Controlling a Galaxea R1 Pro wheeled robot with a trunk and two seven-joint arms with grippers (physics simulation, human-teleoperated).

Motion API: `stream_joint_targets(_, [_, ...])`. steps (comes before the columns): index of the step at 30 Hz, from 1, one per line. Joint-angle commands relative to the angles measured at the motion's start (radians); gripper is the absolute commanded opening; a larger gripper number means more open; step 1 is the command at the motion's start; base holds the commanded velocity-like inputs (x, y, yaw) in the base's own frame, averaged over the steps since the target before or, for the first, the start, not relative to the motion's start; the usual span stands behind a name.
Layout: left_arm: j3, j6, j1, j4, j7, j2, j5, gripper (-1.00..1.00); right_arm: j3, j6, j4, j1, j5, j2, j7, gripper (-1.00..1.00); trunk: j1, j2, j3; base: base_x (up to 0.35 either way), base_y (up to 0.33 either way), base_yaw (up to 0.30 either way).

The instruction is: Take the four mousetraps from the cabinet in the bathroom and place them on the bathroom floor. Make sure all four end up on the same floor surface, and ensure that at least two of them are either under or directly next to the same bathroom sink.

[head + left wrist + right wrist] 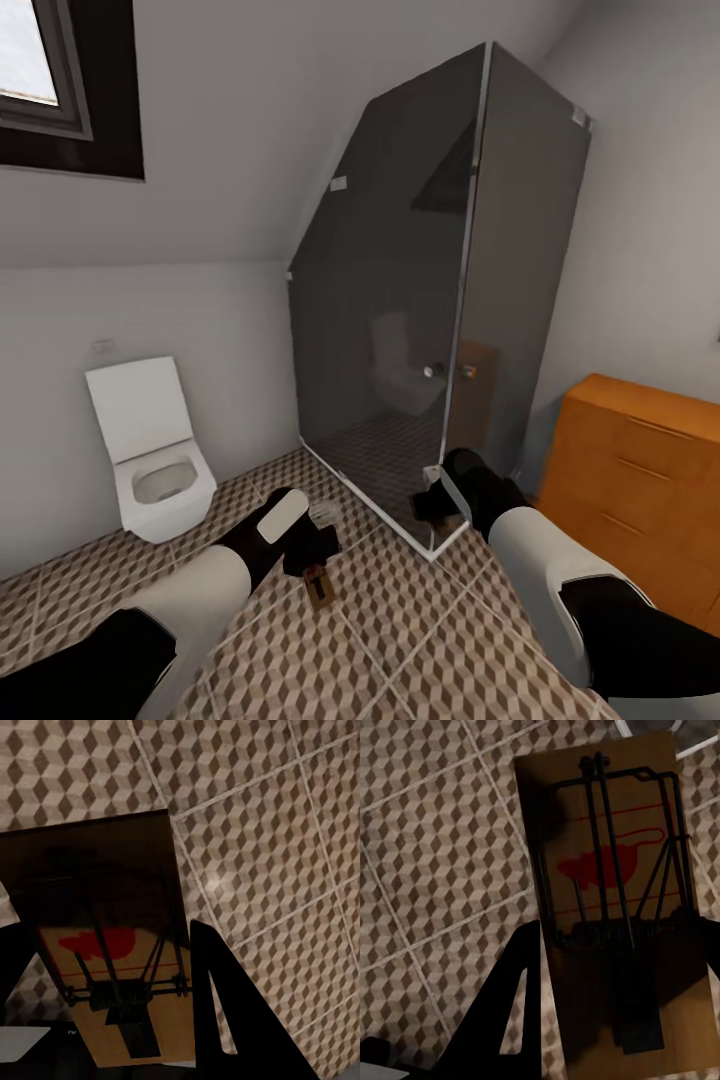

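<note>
Both arms low over bathroom floor (400, 620); fingers (225, 1020) around mousetraps (112, 945).

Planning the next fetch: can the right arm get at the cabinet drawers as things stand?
Probably not yet. The right gripper is shut on a mousetrap, so it has no free grasp, though the cabinet stands close on that side with nothing between.

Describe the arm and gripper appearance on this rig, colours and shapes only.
Both arms have glossy white shells broken by black segments, narrowing to black wrists. The left gripper and right gripper are black. In the wrist views the fingers look like flat black wedges with triangular cutouts.
</note>
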Motion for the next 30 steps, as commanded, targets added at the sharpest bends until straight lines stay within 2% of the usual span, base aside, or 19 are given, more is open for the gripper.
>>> stream_joint_targets(1, [-0.007, 0.002, -0.001, -0.001, 0.006, 0.001, 0.007, -1.00, 0.003, 0.004, -0.002, 0.000, 0.009, -0.001, 0.010, -1.00, 0.000, -0.001, -0.001, 0.000, 0.000, 0.256])
stream_joint_targets(30, [-0.007, 0.002, -0.001, 0.000, 0.006, 0.001, 0.006, -1.00, 0.003, -0.005, -0.002, -0.001, 0.010, -0.004, 0.010, -1.00, 0.000, -0.001, -0.001, 0.000, 0.000, 0.278])
